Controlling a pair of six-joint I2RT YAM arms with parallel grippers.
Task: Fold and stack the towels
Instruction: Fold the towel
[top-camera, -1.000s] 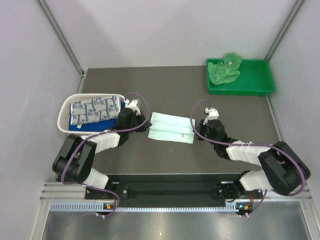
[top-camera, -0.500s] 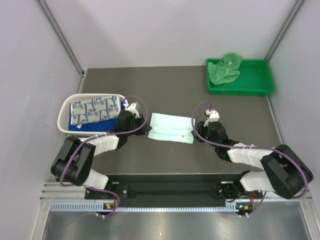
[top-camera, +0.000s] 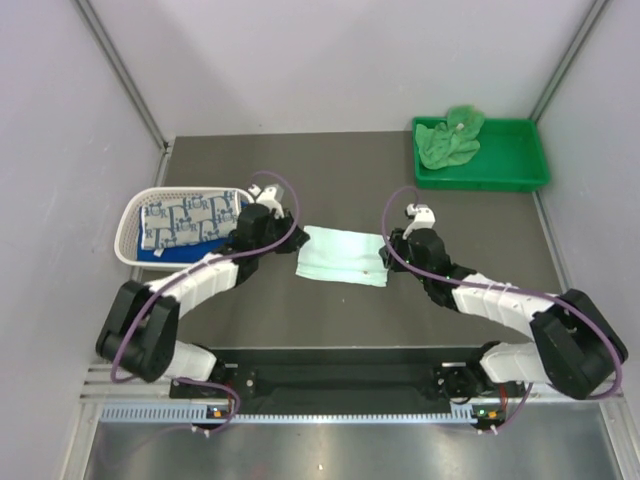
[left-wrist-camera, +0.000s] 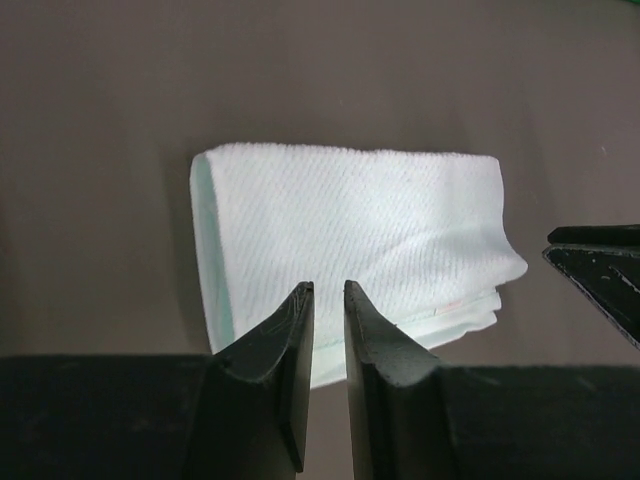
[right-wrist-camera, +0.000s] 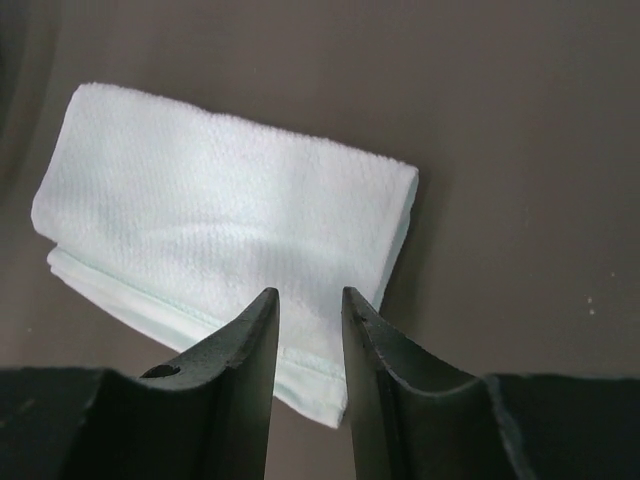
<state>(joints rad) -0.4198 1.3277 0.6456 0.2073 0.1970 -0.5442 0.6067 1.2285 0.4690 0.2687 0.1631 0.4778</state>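
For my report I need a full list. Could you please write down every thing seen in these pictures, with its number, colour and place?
table: one, dark grey, under everything
basket: one, white lattice, left side of the table
patterned towel: one, blue-grey on white, folded, on top in the basket
blue towel: one, royal blue, in the basket under the patterned towel
tray: one, green, far right corner
green towel: one, bright green, crumpled, in the tray's left part
pale mint towel: one, folded, flat at the table's middle
left fingers: two, black, slightly apart, holding nothing, at the pale mint towel's left end
right fingers: two, black, apart, holding nothing, at its right end
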